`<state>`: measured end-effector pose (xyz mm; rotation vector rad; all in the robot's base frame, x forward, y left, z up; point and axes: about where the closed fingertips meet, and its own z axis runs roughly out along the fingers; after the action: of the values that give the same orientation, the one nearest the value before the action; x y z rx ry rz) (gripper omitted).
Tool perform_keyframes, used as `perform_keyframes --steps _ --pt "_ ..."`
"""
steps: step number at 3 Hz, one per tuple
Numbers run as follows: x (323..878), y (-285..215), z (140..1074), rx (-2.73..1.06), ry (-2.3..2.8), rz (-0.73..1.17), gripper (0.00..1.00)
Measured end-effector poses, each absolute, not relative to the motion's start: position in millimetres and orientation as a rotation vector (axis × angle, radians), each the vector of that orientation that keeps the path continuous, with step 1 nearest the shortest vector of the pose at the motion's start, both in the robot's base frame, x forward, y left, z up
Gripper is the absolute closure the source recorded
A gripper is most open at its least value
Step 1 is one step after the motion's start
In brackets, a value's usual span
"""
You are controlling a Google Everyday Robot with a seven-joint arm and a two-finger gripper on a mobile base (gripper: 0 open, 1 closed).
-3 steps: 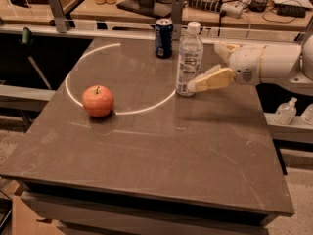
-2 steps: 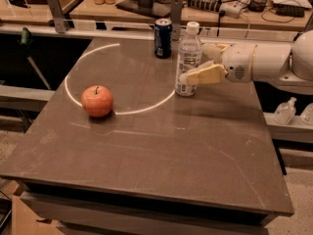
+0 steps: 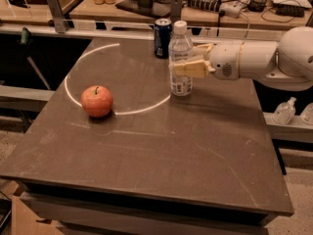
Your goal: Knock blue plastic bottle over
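Blue plastic bottle (image 3: 180,84) stands upright on tabletop (image 3: 195,151), claw (image 3: 183,60) spread open around its middle; toppling not yet done, and a firm sideways shove appears required next.

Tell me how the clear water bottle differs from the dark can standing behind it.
The blue plastic bottle is see-through with a white cap; the soda can is dark blue and opaque. The bottle is taller than the can. The gripper reaches in from the picture's right at the bottle's middle, while the can stands apart from it. Both stand upright on the table.
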<state>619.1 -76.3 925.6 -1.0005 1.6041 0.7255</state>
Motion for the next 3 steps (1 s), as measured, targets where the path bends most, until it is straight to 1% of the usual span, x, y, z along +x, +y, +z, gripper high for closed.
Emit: perform_keyframes --steps 1,2,3 --pt "614.4 -61.7 959.1 -1.119 1.605 0.621 0.86" --pt "608.2 -58.5 995.3 -1.330 1.658 0.433 1.00" --pt "609.6 -68.7 1009.2 -1.532 1.729 0.250 1.00"
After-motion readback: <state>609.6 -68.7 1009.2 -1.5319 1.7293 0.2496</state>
